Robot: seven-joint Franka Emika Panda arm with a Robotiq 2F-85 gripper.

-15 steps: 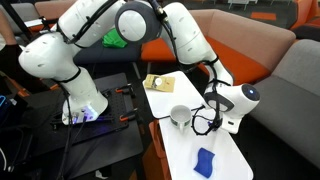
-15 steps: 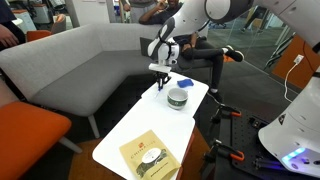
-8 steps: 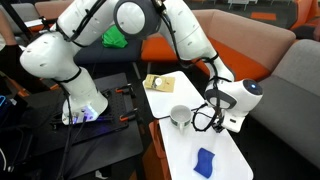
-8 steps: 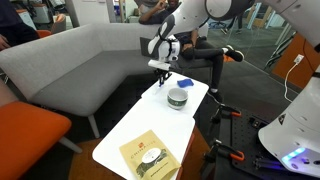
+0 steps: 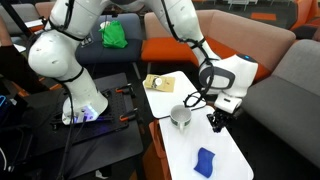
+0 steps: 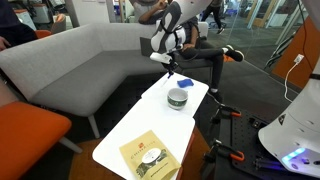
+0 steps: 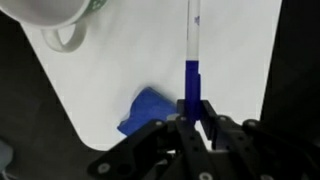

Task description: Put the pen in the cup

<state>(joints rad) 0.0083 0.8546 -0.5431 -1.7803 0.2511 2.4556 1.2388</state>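
Note:
My gripper (image 7: 193, 110) is shut on the pen (image 7: 193, 60), a thin stick with a blue lower part and a pale upper part that points away from the jaws in the wrist view. In an exterior view the gripper (image 5: 215, 121) hangs above the white table (image 5: 228, 150), just beside the white cup (image 5: 180, 117). In an exterior view the gripper (image 6: 168, 68) is above and behind the cup (image 6: 179, 98). The cup (image 7: 55, 15) shows at the top left edge of the wrist view. The pen is too small to make out in the exterior views.
A blue cloth (image 5: 205, 161) lies on the table near its end, also in the wrist view (image 7: 148, 110). A booklet (image 6: 150, 155) lies at the table's other end. Sofas surround the table. The robot base (image 5: 80, 105) stands beside it.
The gripper has lifted up from the table surface with the pen in it and now hangs higher beside the cup. The cup and cloth have not moved.

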